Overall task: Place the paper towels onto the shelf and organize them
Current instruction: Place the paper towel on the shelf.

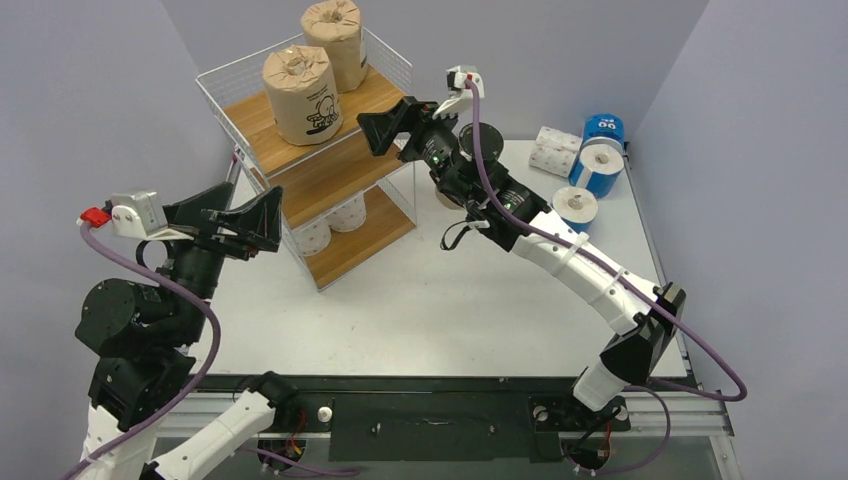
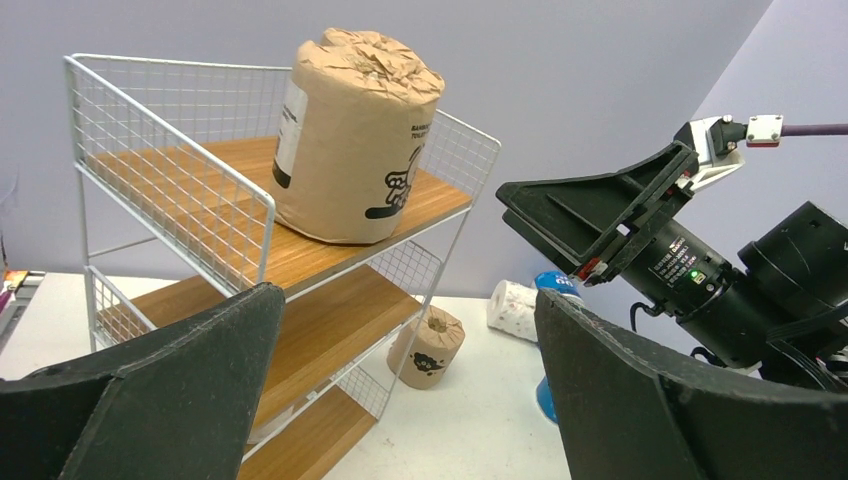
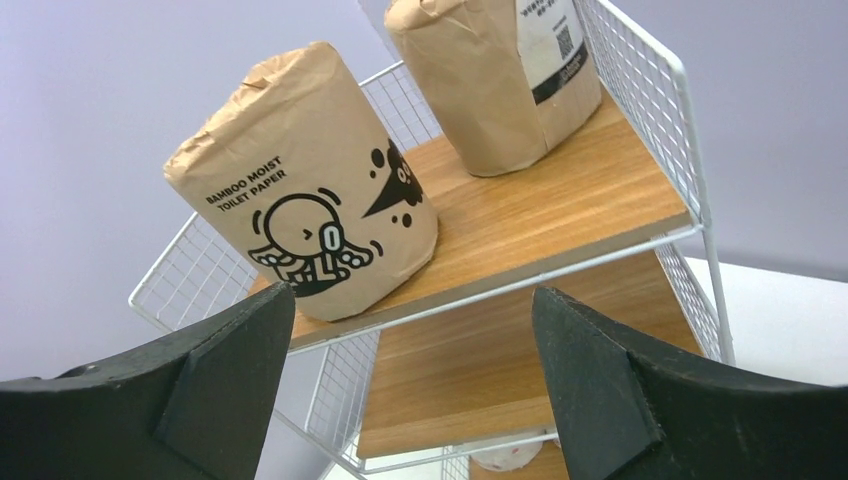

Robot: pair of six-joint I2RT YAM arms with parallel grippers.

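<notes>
The shelf (image 1: 252,128) stands at the back left, a white wire rack with wooden boards. Two brown-wrapped paper towels (image 1: 303,95) (image 1: 336,40) stand on its top tier, and two white rolls (image 1: 347,213) sit on the bottom tier. The middle tier is bare. My right gripper (image 1: 395,125) is open and empty, level with the top tier's right front edge, facing the brown rolls (image 3: 310,190). My left gripper (image 1: 262,222) is open and empty beside the shelf's left front. A third brown roll (image 2: 428,345) stands on the table right of the shelf.
At the back right of the table are a patterned white roll (image 1: 556,150) and three blue-wrapped rolls (image 1: 603,130) (image 1: 597,165). Walls close in behind and on both sides. The right arm reaches across the table's middle right.
</notes>
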